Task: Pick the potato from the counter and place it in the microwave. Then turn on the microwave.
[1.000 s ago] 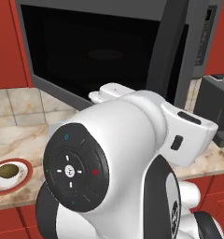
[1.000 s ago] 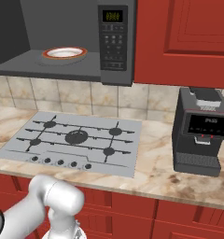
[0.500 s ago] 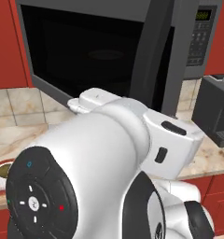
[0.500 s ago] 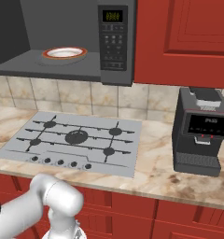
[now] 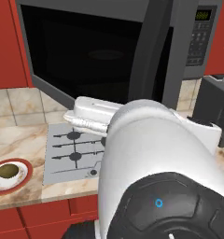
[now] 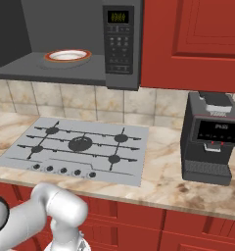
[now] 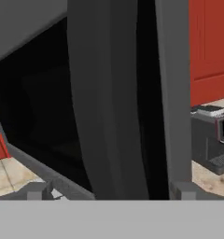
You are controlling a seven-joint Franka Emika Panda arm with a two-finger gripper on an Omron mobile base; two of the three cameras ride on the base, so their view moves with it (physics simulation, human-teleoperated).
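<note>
potato (image 5: 8,171) on plate (image 5: 21,181) — microwave (image 6: 120,44) interior dark — tool (image 7: 111,189) jaws spread, empty

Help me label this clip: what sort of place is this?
A home-style kitchen, rendered: a gas cooktop set in a marbled counter, a microwave mounted above it, and red cabinets.

microwave (image 6: 121,41) display digits, coffee machine (image 6: 211,138) panel text, unreadable
</note>
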